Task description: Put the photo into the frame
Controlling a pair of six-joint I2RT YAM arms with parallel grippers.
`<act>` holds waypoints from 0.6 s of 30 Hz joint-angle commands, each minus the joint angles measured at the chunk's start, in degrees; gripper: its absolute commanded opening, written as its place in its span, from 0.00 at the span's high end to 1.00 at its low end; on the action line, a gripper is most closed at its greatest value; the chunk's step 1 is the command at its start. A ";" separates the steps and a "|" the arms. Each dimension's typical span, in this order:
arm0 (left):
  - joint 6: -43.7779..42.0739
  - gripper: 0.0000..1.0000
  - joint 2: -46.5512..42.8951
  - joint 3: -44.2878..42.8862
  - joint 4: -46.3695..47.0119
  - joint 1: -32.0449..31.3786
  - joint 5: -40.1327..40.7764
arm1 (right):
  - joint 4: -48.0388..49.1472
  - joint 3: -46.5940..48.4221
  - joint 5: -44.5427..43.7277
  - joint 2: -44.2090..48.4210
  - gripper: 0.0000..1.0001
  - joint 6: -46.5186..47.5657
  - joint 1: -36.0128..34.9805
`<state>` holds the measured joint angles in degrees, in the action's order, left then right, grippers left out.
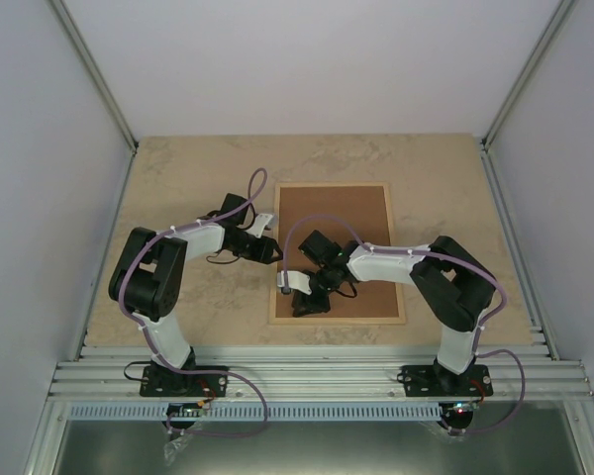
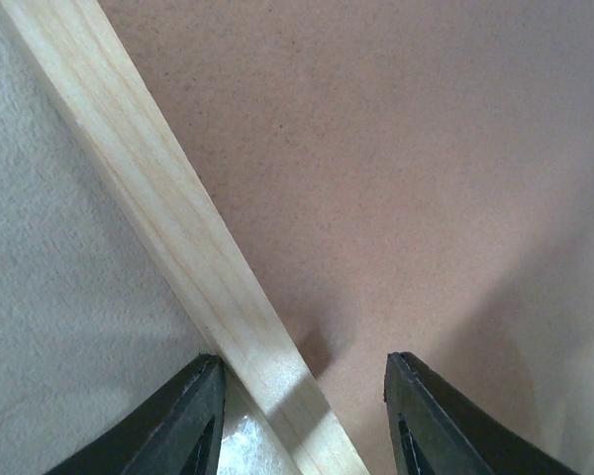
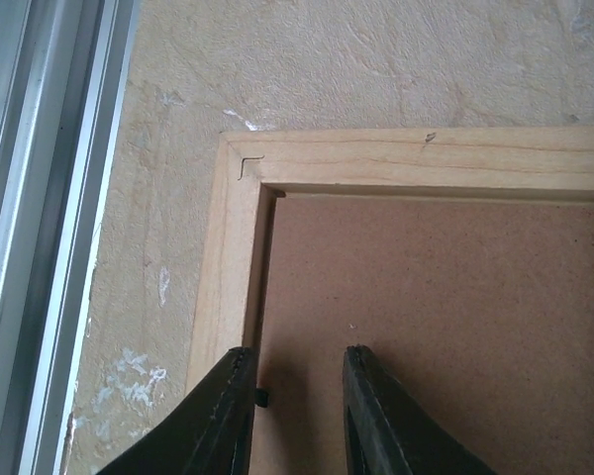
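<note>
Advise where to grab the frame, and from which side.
The frame lies flat on the table, so come from straight above and pinch a side rail across its narrow width: one jaw outside, one inside, where the wood stands slightly proud of the brown backing board. Mid-rail likely balances best.

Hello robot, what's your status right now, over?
Left gripper open, astride frame slat. Right gripper open near frame corner. Photo not in view; backing panel fills frame.
</note>
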<state>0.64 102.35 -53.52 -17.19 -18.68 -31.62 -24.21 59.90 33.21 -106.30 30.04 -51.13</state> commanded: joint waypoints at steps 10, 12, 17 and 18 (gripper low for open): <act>-0.38 0.53 4.39 2.65 -5.06 -0.13 5.41 | -1.86 -4.43 -6.13 0.11 0.73 3.45 -0.98; -0.38 0.53 4.37 2.71 -5.04 -0.20 5.49 | -2.11 -4.89 -5.91 0.33 0.73 3.98 -0.97; -0.29 0.53 4.72 2.55 -5.13 -0.14 5.60 | -2.62 -5.54 -5.83 0.83 0.72 4.66 -0.84; -0.29 0.53 4.77 2.50 -5.11 -0.14 5.60 | -2.84 -5.58 -5.78 0.88 0.72 4.67 -0.82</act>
<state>0.64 102.37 -53.52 -17.19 -18.63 -31.59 -20.80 57.01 31.03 -104.47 33.45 -51.62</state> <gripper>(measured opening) 0.472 0.275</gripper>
